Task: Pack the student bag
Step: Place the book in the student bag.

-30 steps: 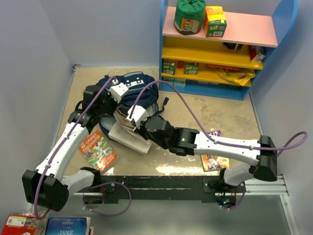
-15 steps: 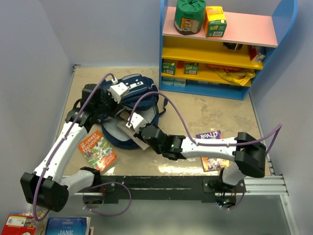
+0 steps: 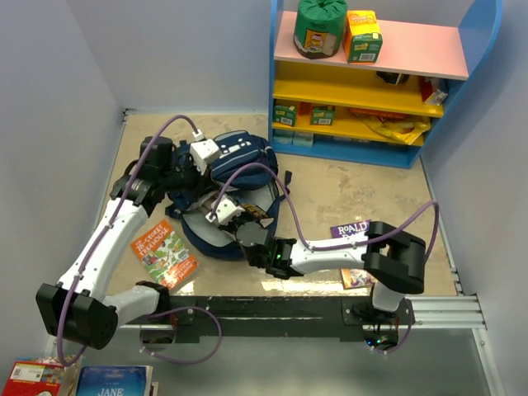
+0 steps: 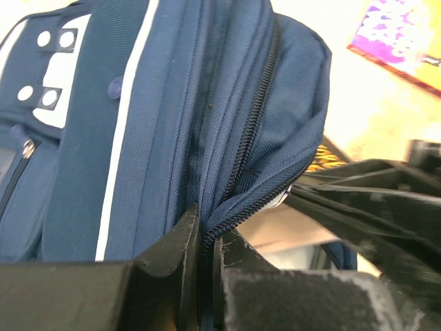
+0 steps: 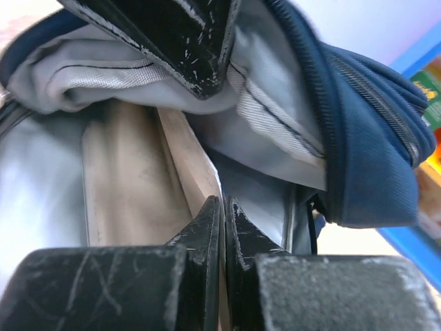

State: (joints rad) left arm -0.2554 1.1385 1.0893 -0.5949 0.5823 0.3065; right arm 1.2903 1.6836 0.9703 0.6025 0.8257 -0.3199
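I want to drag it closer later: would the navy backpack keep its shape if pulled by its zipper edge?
Probably not: the student bag looks floppy, its fabric bunching where the left pincer pinches the zipper edge. It would likely sag shut if released. The book gripped inside by the right pincer may add weight.

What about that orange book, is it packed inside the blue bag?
No, the orange book lies flat on the table, outside the student bag.
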